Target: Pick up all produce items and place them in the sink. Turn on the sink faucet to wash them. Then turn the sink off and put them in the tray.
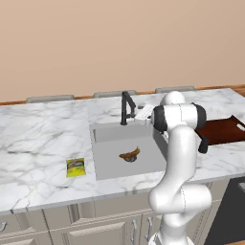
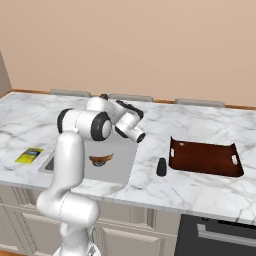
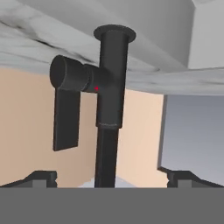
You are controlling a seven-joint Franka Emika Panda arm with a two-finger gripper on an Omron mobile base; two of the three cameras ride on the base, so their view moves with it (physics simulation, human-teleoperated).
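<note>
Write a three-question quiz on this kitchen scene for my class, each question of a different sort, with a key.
1. True or false: the banana lies in the sink.
2. The gripper faces the: A) tray B) faucet C) snack packet
3. Fill in: the gripper's jaws stand ____.

Key: 1 true; 2 B; 3 open.
</note>
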